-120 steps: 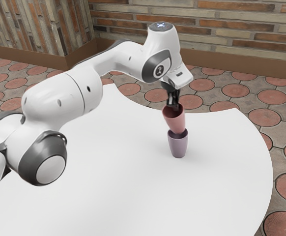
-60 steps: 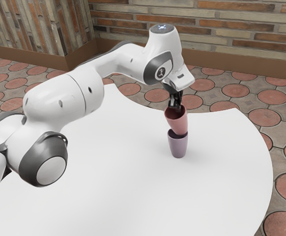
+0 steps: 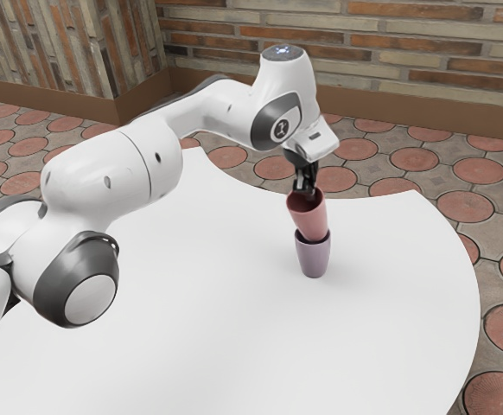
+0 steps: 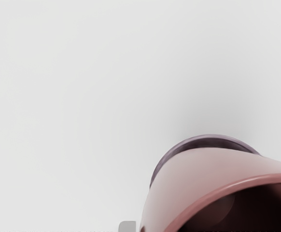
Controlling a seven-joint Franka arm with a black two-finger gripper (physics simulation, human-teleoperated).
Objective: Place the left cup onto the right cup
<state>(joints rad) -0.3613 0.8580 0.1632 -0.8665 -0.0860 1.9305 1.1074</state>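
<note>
Pink, smooth and tapered, the upper cup (image 3: pixel 308 216) sits with its base inside the mouth of the purple cup (image 3: pixel 313 256), leaning a little toward the exterior view's left. The purple cup stands upright on the round white surface (image 3: pixel 191 328), towards its far right part in the exterior view. The black hand (image 3: pixel 303 185) comes straight down from the white arm and is clenched on the pink cup's far rim, one finger inside and one outside.

The wrist view looks past the pink cup's open mouth and dark inside (image 4: pixel 213 179) to a thin arc of the purple rim (image 4: pixel 198 143) showing beyond it, with matte white surface all round. The exterior view adds a brick wall and a floor of round terracotta tiles.
</note>
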